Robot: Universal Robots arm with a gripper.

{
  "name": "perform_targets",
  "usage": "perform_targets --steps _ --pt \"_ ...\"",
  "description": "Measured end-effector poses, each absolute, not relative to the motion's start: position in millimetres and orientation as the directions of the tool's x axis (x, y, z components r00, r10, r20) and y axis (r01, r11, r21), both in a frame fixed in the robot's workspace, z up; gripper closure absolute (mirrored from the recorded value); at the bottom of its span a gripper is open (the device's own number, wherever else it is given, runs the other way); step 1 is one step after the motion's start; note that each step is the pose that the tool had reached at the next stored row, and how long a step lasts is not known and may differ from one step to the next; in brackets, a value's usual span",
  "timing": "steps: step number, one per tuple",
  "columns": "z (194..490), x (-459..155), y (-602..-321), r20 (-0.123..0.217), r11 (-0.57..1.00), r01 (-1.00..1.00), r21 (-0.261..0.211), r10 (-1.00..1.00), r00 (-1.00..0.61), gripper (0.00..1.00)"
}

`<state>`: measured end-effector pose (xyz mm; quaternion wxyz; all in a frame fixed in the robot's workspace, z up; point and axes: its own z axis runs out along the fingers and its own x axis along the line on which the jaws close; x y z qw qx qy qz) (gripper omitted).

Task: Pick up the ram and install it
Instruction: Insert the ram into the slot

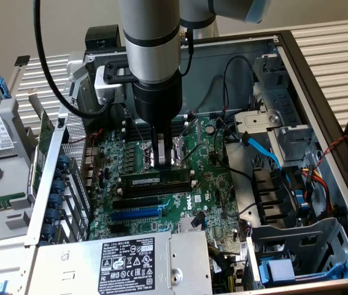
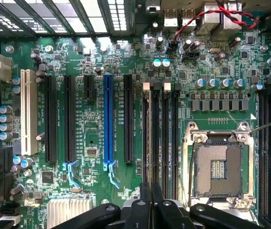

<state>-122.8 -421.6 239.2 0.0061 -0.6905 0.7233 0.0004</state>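
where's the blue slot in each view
Exterior view: blue slot between the power supply and the black slots, toward the exterior view's left.
Wrist view: blue slot among black slots, between the white slot and the memory sockets.
Shared landmark: CPU socket, beyond the memory sockets from the blue slot.

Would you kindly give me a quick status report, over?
Gripper shut, close by the ram. Ram stands in a black memory socket. No obstruction seen.

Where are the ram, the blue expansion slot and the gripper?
ram [image 1: 155, 180], exterior view, middle of the stick.
blue expansion slot [image 2: 108, 119], wrist view, middle of its length.
gripper [image 2: 151, 187], wrist view, between its shut fingertips.
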Motion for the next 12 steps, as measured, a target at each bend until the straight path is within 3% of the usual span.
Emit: perform_targets --steps 12 --pt "237.7 -122.8 -421.8 -0.010 0.046 -0.999 -0.011 -0.999 -0.046 0.88"
